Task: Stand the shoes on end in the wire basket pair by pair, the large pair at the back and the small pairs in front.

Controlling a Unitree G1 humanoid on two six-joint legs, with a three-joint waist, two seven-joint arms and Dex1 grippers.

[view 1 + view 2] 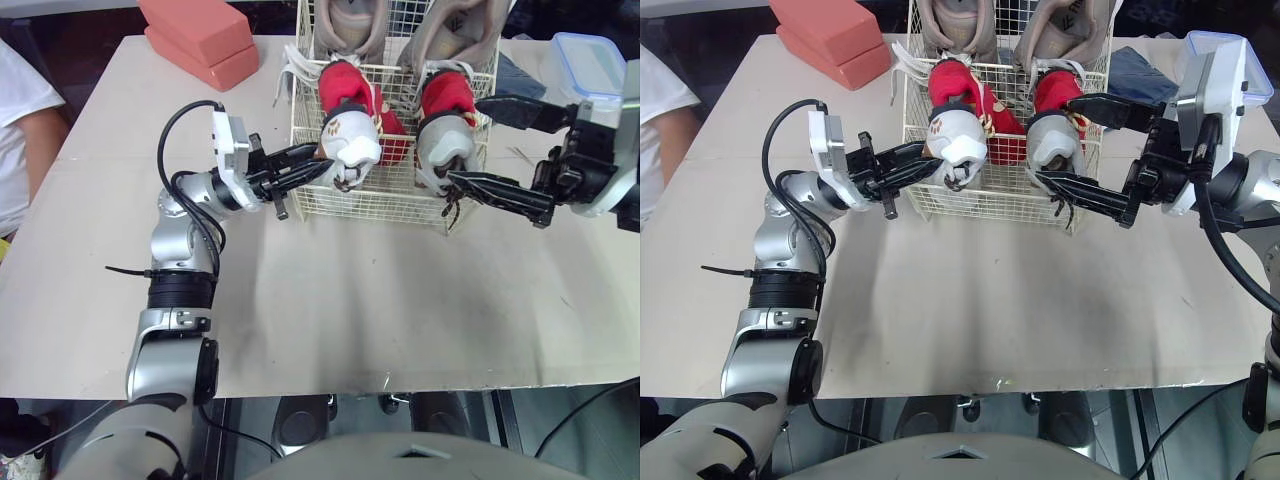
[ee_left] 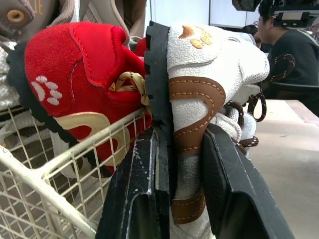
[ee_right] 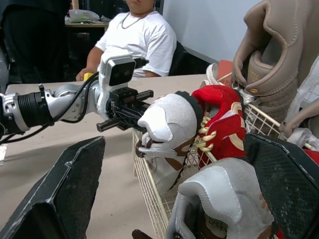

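Two arms on front-row step: left gripper (image 1: 322, 172) fingers clamp white-brown fabric shoe (image 1: 352, 142) in white wire basket (image 1: 370, 206), right gripper (image 1: 465, 140) fingers spread wide; next prob. release w/o tipping.

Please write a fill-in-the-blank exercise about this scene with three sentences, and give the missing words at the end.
1. The left gripper is ___ on the white shoe with brown straps.
2. The right gripper is ___, with one finger on each side of the grey shoe.
3. The large tan shoes stand at the ___ of the wire basket.

Missing words: shut; open; back.
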